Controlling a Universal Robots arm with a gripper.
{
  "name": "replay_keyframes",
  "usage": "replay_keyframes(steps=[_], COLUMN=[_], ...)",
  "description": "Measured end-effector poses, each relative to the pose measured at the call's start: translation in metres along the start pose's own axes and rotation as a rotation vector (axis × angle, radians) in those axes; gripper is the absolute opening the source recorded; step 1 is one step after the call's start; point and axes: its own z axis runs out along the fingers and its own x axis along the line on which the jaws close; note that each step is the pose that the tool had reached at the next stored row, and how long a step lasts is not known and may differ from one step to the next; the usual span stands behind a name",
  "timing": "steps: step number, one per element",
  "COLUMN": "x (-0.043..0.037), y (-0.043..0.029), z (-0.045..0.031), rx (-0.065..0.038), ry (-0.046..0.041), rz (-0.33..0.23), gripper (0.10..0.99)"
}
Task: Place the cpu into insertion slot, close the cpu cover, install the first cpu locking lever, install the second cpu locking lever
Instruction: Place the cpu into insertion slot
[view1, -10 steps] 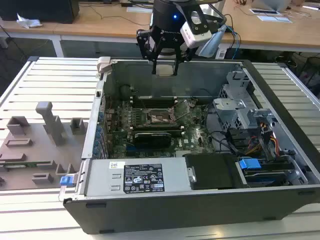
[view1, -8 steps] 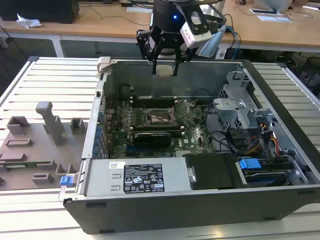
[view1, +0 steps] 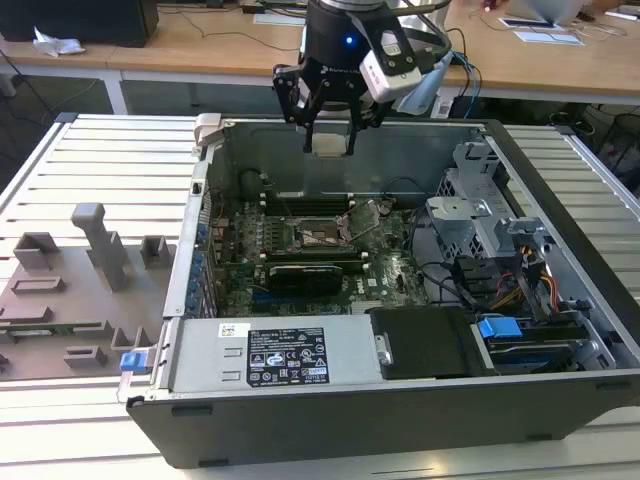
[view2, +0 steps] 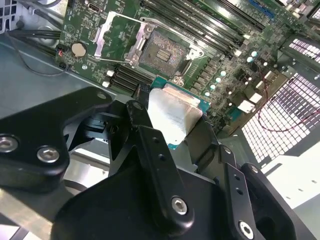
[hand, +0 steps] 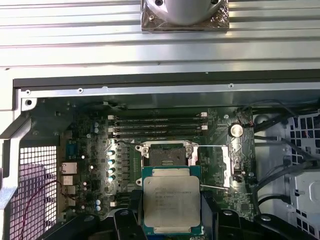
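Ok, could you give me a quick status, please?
Gripper shut on cpu, above the motherboard. Socket empty, cover open. Nothing in the way.

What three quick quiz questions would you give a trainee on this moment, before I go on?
1. True or false: the cpu is seated in the socket.
2. Pick one. The cpu cover is: A) closed over the socket; B) swung open beside the socket; C) lying outside the case.
3. Fill in: the jaws are shut on the ____.

Key
1. False. The jaws hold the cpu above the board and the socket is empty.
2. B.
3. cpu.
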Motion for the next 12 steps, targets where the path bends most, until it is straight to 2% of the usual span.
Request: replay_keyframes(steps=[12], x=[-0.0001], y=[-0.0004], z=[0.0047], rx=[0.001], ry=[-0.0001], rz=[0.0], gripper=[0.545])
